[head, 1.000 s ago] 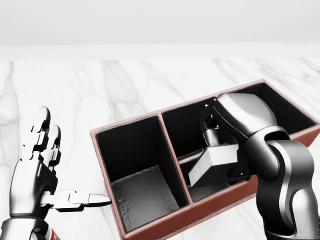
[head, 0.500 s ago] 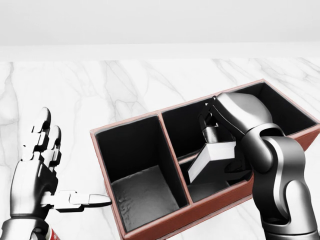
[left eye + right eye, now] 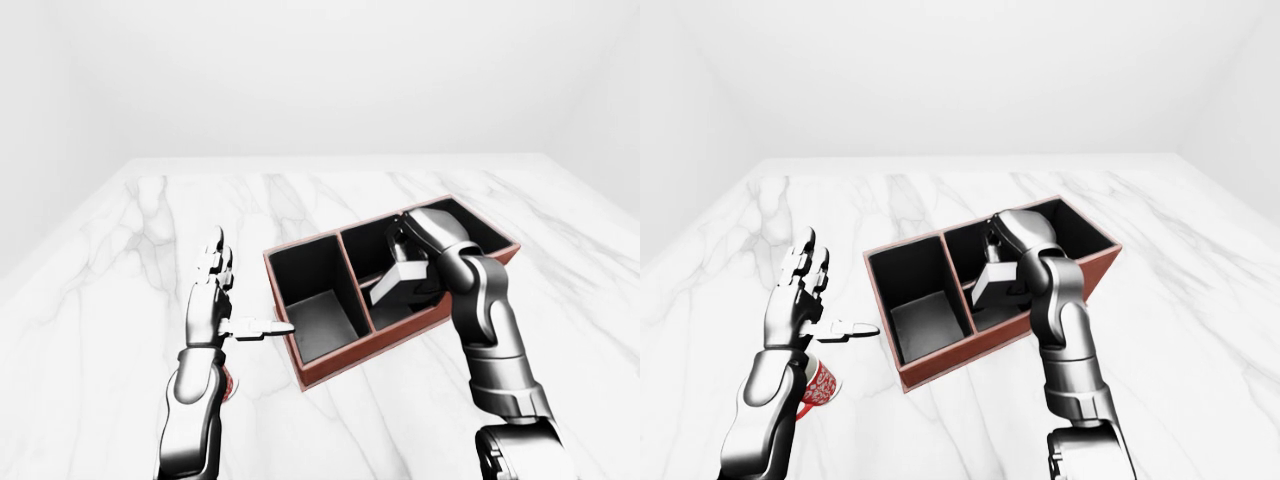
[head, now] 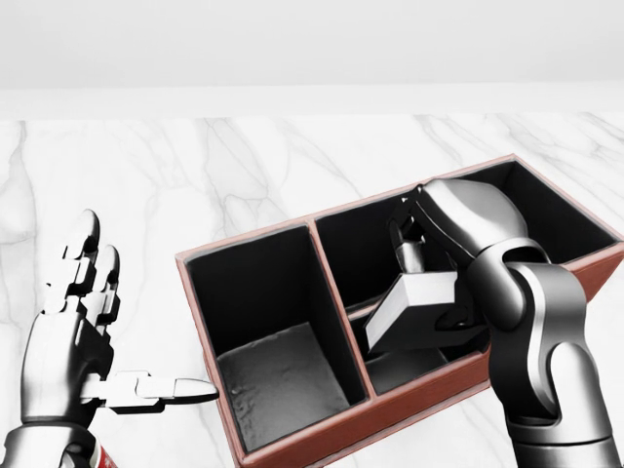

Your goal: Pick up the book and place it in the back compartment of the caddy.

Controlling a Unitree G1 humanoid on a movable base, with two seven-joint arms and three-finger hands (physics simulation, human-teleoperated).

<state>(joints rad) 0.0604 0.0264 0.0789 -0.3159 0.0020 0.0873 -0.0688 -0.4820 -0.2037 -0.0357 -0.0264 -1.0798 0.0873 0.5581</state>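
The caddy (image 4: 292, 447) is a red-brown box with black insides: one deep compartment on the left, two in the middle split by a low divider, and another on the right. My right hand (image 4: 413, 261) reaches in from above with its fingers shut on the top edge of the grey book (image 4: 417, 310). The book hangs tilted over the middle compartments, about at the divider; I cannot tell whether its lower edge touches anything. My left hand (image 4: 90, 327) stands open at the caddy's left, palm up-turned, thumb pointing at the caddy wall and holding nothing.
A red patterned mug (image 3: 821, 384) sits under my left forearm, near the bottom of the right-eye view. The white marble table (image 3: 330, 190) stretches around the caddy to its far edge, with white walls beyond.
My right forearm has swung a little to the left and the book has tipped slightly in the hand. The left hand and the caddy have stayed put.
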